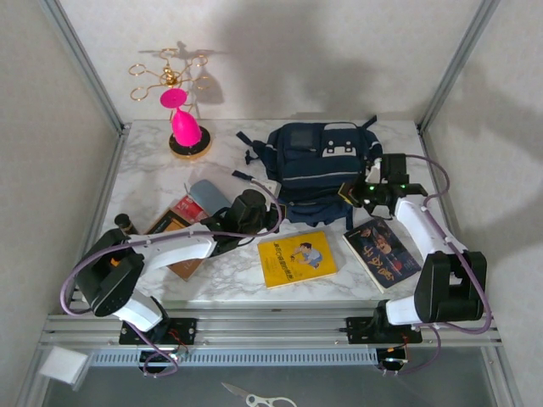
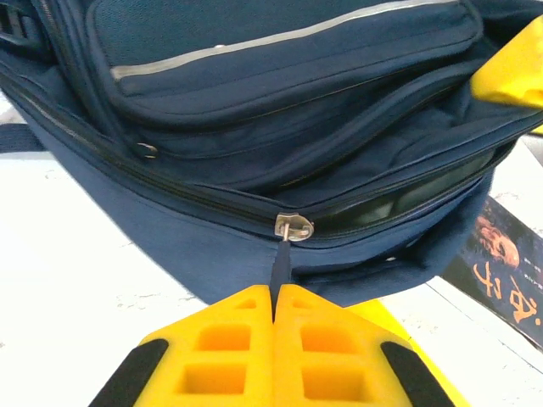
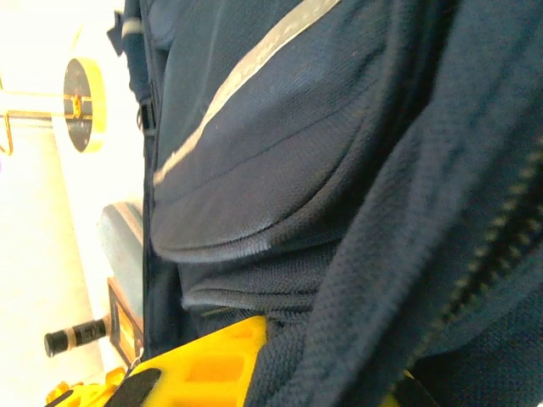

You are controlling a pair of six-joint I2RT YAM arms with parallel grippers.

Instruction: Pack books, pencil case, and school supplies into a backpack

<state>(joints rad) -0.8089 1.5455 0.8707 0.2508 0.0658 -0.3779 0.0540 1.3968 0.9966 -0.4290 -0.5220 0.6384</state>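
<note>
The navy backpack (image 1: 318,157) lies at the back middle of the table. My left gripper (image 1: 273,219) is at its near left edge, shut (image 2: 273,292) on the dark zipper pull (image 2: 283,259) below the metal slider (image 2: 293,227). To the right of the slider the zipper gapes a little. At the near right corner, my right gripper (image 1: 350,193) is shut (image 3: 322,373) on a fold of backpack fabric (image 3: 365,280). A yellow book (image 1: 295,257) and a dark book (image 1: 382,250) lie in front. The brown book (image 1: 174,236), red box (image 1: 188,208) and grey-blue pencil case (image 1: 208,193) lie partly under my left arm.
A pink piece on a gold wire stand (image 1: 185,127) sits at the back left. A small black cylinder (image 1: 125,222) stands by the brown book. Scissors (image 1: 254,397) lie below the table's front rail. Bare marble (image 1: 153,170) shows left of the backpack.
</note>
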